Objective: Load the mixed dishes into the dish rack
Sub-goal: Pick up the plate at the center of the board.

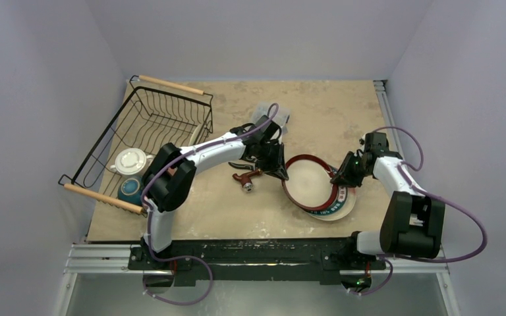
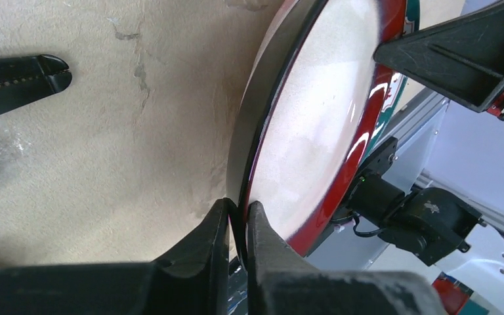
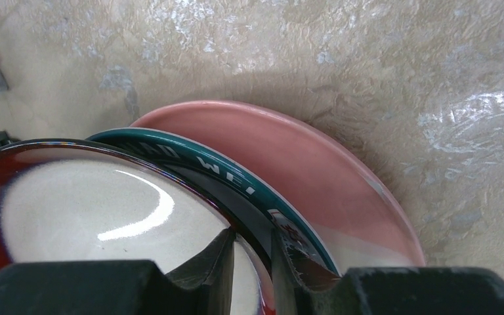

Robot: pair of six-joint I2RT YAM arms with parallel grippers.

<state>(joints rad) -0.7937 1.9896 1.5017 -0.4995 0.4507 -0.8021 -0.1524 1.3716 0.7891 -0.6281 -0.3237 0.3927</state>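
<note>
Red-rimmed plate (image 1: 309, 181) is caught between both your hands, over the right half of the counter (image 1: 329, 112). Your left hand (image 2: 238, 209) is pinched tight on its left rim. Your right hand (image 3: 252, 239) is clamped on the opposite rim (just above the teal-patterned plate (image 3: 223, 170) underneath). A pink plate (image 3: 315, 177) lies below the teal one, flat on the counter. The dish rack (image 1: 99, 148) stands well apart at the far left, with a white dish (image 1: 130, 161) and a teal bowl (image 1: 130, 189) inside.
</note>
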